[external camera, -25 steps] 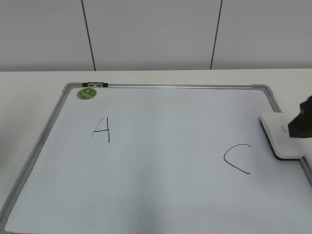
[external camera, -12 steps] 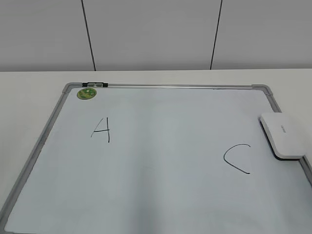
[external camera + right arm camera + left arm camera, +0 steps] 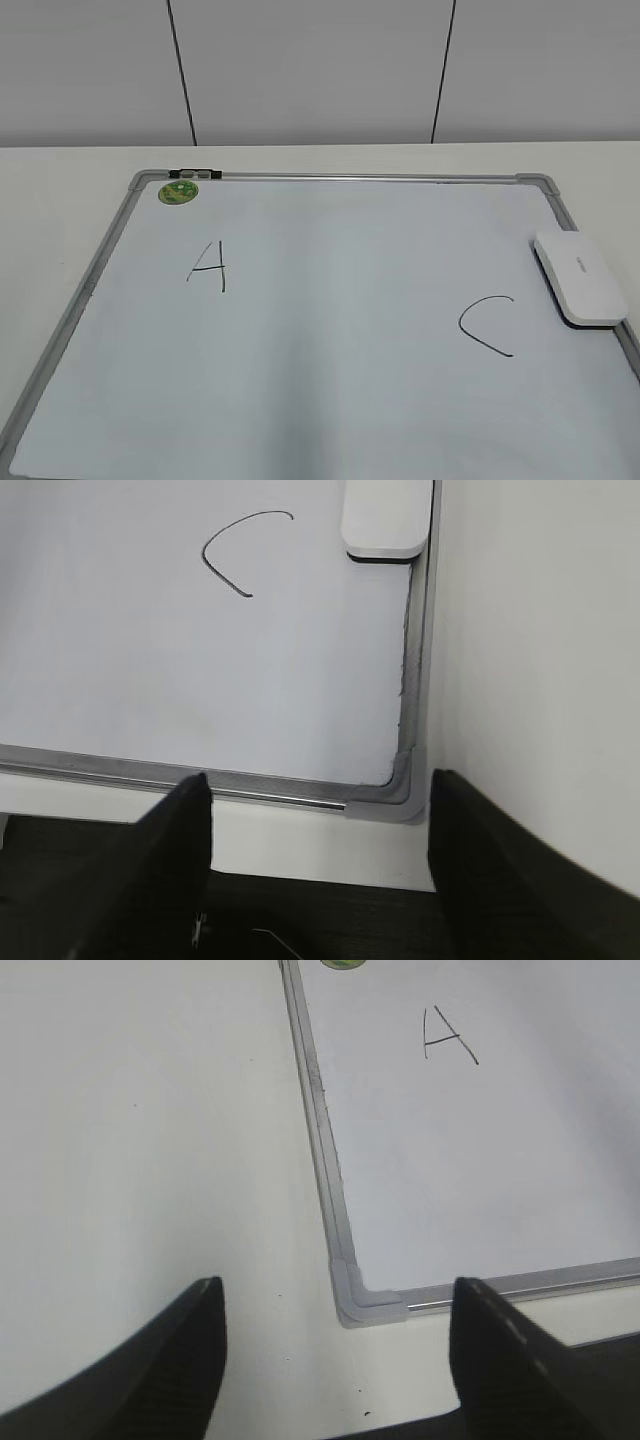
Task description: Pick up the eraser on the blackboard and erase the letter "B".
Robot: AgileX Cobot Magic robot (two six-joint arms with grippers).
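While the eraser (image 3: 581, 277) lies flat on the right side of the whiteboard (image 3: 330, 330), close against the right frame, neither arm appears in the exterior view. The eraser is white with a dark underside, and it rests just to the right of the black "C" (image 3: 487, 325), a little higher than it and not touching it. The black "A" (image 3: 208, 266) stands on the left part of the board, below the round green sticker (image 3: 178, 191) in the upper left corner. Between the "A" and the "C" the board surface is plain, and no letter "B" can be seen there. In the left wrist view the left gripper (image 3: 335, 1335) has its fingers wide apart and holds nothing; it hovers over the near left corner cap (image 3: 362, 1298) of the frame. In the right wrist view the right gripper (image 3: 320, 825) is also spread apart and empty, above the near right corner, well apart from the eraser (image 3: 385, 518).
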